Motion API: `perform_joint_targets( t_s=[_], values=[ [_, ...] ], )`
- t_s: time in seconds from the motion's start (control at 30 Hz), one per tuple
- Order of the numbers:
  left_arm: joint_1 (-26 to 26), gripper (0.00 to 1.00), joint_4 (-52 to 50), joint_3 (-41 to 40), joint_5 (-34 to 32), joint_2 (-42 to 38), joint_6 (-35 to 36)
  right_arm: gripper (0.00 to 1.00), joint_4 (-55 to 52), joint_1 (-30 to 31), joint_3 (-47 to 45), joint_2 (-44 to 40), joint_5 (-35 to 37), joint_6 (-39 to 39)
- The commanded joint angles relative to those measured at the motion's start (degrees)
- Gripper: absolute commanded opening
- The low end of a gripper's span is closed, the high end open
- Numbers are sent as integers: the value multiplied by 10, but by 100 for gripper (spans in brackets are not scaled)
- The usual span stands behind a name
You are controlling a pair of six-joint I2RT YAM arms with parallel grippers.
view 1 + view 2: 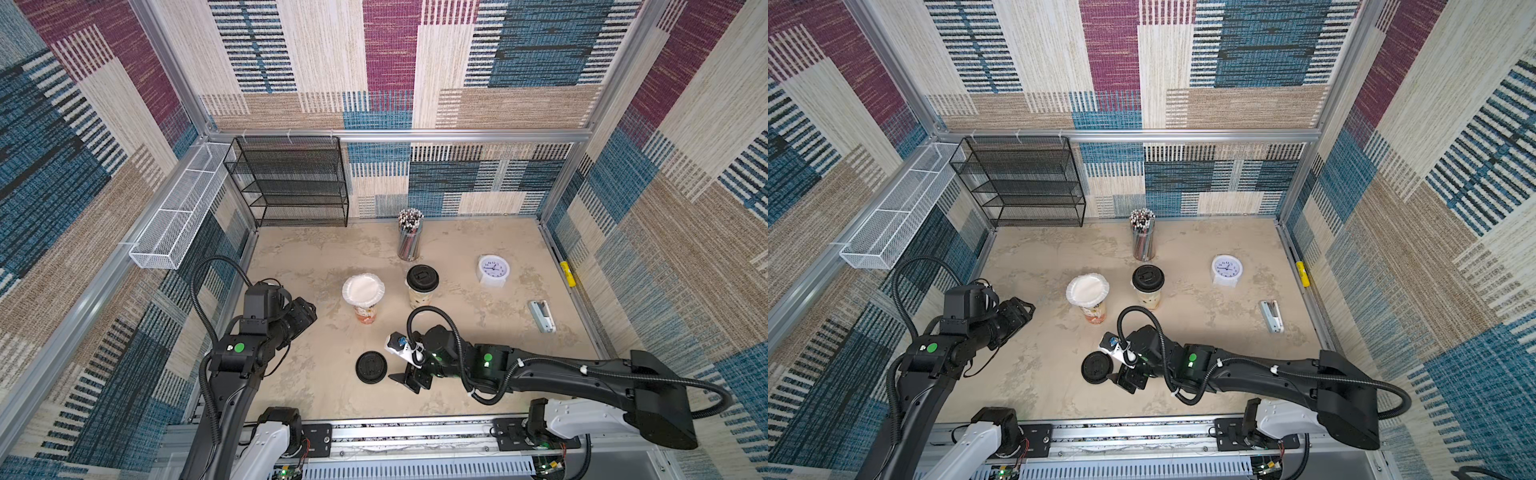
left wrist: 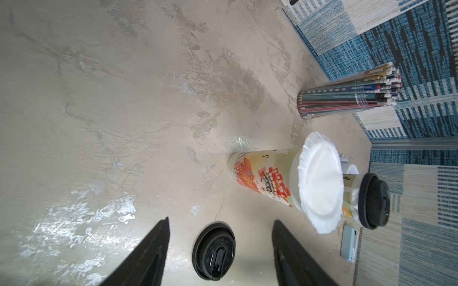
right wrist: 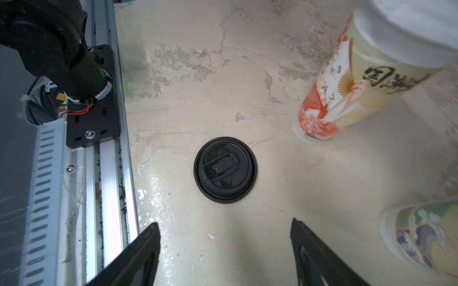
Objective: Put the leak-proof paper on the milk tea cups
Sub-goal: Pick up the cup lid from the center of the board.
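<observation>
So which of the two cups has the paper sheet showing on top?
The red-orange cup: a crinkled white sheet covers its mouth. The beige-brown cup wears a black lid instead.

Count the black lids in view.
2. One lid caps the beige-print cup. A loose lid lies flat on the table, nearer the robot than the red-orange cup. None appear hidden.
</observation>
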Motion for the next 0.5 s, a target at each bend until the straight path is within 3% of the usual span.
perform_joint_targets(
  t_s=[0.0,0.47],
  values=[
    [1,68,-9,-12,-30,-16,-33,86,138,2,-2,51,-27,-69],
    [1,68,-20,-13,-35,-31,-32,87,201,-6,37,234,-30,-24]
  ],
)
